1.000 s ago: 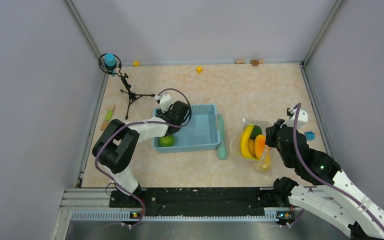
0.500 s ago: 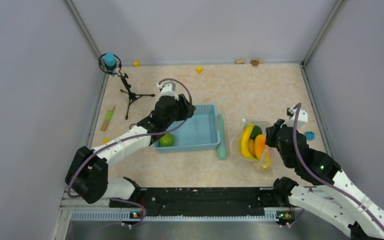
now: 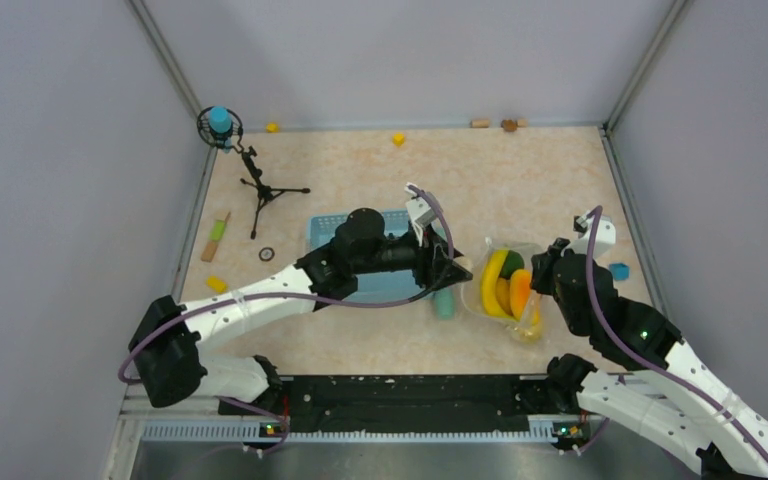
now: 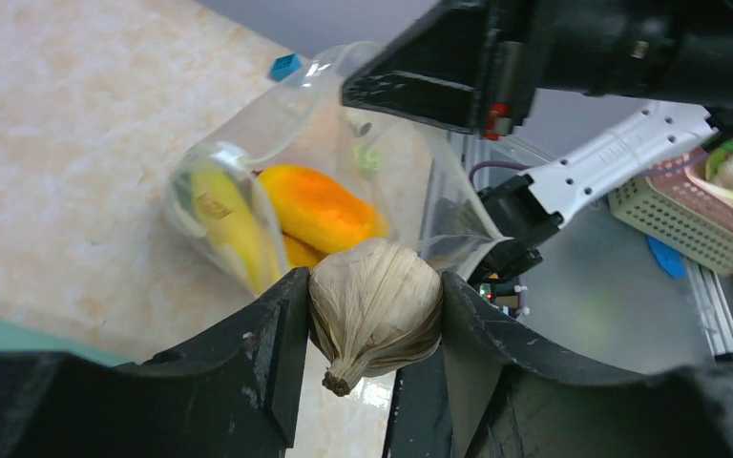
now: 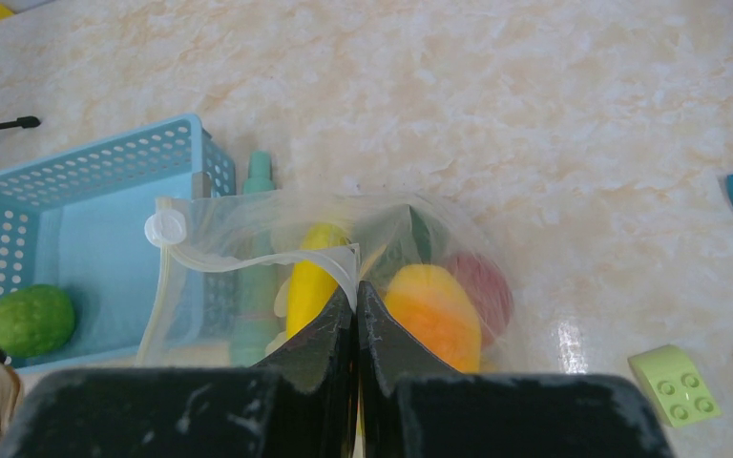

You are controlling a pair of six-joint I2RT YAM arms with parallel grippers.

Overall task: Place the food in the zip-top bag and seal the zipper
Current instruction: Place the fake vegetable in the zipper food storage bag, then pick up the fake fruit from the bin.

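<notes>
Near the table's (image 3: 560, 170) right edge, the right gripper (image 5: 356, 315) pinches the part-filled, unsealed clear plastic bag (image 5: 219, 305); the left gripper (image 4: 374, 320) clamps a beige garlic bulb (image 4: 375, 296); a green fruit (image 5: 29, 320) waits outside.

My top camera sits high above the table (image 3: 520, 180), behind its near edge, looking down on everything; the zip-top bag (image 3: 508, 285) shows small in it. My left wrist camera looks across at the bag from its basket (image 5: 86, 164) side, close in. My right wrist camera hangs right over the bag, looking steeply down, nearer yet. All three views share the bag.
</notes>
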